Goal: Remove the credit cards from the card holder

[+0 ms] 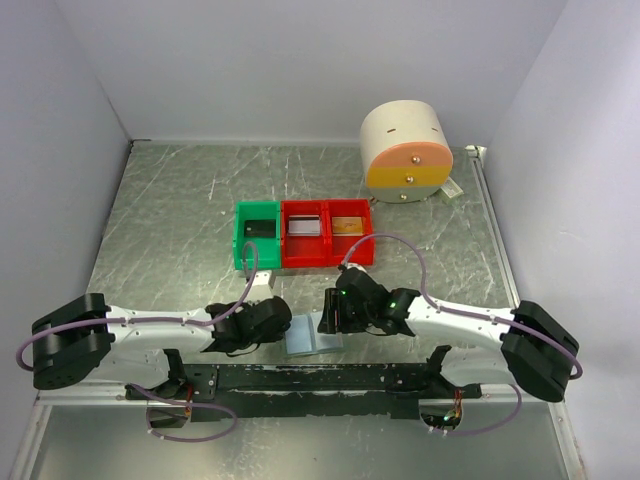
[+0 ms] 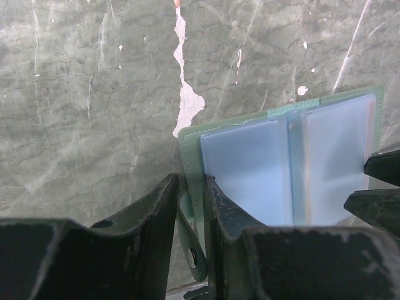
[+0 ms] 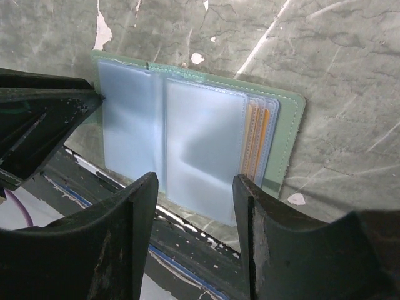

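**Left tool [image 2: 189,187] is part open at the card holder [image 2: 250,169]; right tool [image 3: 195,187] is spread**

The left tool has its two fingers part open at the green edge of the card holder. The right tool hangs just over the other half. Its fingers are wide apart and hold nothing.

The grey bench [image 1: 180,220] is scratched. At the back stands a round cream drawer box [image 1: 405,150]. In the middle a green bin [image 1: 240,240] and two red bins [image 1: 303,257] sit in a row, touching.

The card holder lies open and flat at the near edge of the bench, between the two tools, with its clear blue pockets facing up. Thin orange credit cards [image 3: 256,140] are tucked in the pockets on the side away from the left tool. Only their edges show.
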`<state>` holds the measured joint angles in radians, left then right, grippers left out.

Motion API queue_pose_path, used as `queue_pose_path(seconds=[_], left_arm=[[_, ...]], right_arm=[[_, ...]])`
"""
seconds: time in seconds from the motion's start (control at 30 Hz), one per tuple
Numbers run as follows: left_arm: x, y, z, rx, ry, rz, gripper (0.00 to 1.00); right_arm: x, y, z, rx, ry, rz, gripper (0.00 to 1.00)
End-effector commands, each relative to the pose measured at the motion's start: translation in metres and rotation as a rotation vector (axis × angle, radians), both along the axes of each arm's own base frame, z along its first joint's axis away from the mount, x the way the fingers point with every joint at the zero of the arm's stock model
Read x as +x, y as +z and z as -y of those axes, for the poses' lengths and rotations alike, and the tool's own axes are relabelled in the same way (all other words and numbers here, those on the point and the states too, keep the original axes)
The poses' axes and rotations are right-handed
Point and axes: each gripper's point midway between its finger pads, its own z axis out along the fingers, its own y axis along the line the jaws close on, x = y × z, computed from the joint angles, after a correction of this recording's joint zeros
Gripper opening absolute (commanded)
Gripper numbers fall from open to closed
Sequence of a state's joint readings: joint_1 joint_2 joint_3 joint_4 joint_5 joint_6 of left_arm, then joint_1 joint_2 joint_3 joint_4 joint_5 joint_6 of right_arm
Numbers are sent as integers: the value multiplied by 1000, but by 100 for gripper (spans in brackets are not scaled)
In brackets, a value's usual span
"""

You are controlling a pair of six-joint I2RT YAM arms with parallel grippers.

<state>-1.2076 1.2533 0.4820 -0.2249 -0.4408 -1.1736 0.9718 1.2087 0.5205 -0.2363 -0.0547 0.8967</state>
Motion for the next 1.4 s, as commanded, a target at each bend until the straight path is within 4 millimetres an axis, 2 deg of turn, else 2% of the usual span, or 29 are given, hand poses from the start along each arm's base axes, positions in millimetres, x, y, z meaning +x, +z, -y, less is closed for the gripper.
queue_pose_path(seconds=[0.0, 0.13, 0.73, 1.07, 1.37], left_arm=[[-2, 0, 1, -7, -15, 0, 34], [-2, 0, 1, -5, -17, -1, 33], [-3, -1, 1, -7, -23, -5, 32], [-3, 3, -3, -37, -9, 6, 32], [-3, 4, -6, -34, 1, 7, 33]], right_arm=[[-2, -5, 1, -9, 11, -4, 52], [-4, -6, -1, 2, 22, -14, 52], [-13, -1, -47, 222, 86, -102, 51], [-17, 29, -75, 383, 199, -74, 52], [-20, 19, -86, 407, 227, -119, 52]])
